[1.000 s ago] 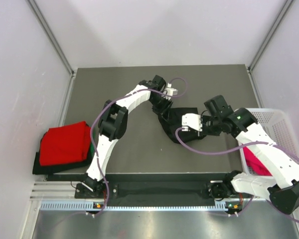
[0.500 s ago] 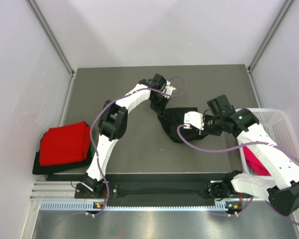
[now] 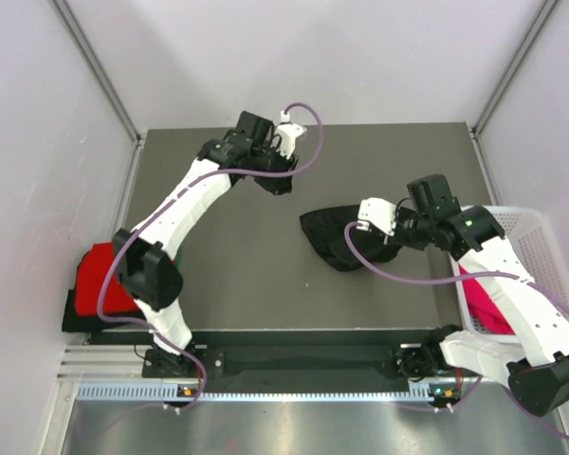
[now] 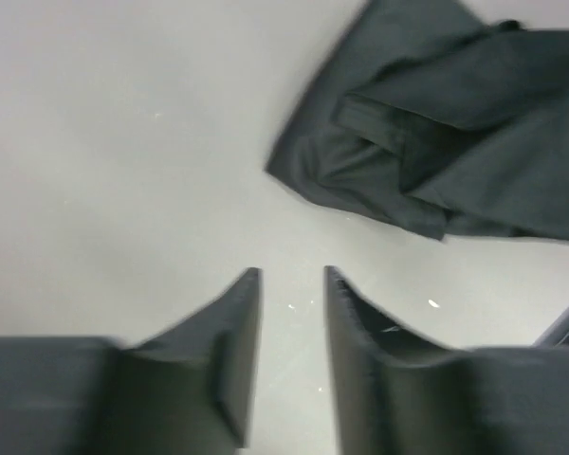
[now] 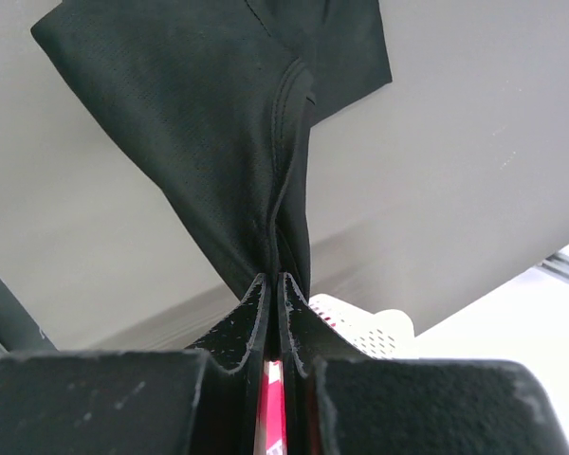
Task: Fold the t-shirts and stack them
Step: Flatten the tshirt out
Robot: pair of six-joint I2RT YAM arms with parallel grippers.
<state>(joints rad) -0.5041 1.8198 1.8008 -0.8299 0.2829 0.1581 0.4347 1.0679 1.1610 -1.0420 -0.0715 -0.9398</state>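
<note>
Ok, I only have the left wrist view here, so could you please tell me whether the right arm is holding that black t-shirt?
Observer: Yes. The right gripper is shut on the black t-shirt, with its jaws pinching a fold beside the neckline seam.
Operator: Thank you. Is any shirt folded already?
Observer: A folded red t-shirt lies at the left edge of the table, on top of a dark cloth that I cannot identify.
Operator: And is there anything in a basket?
Observer: The white basket at the right side holds a magenta-pink cloth, partly hidden by the right arm.
</note>
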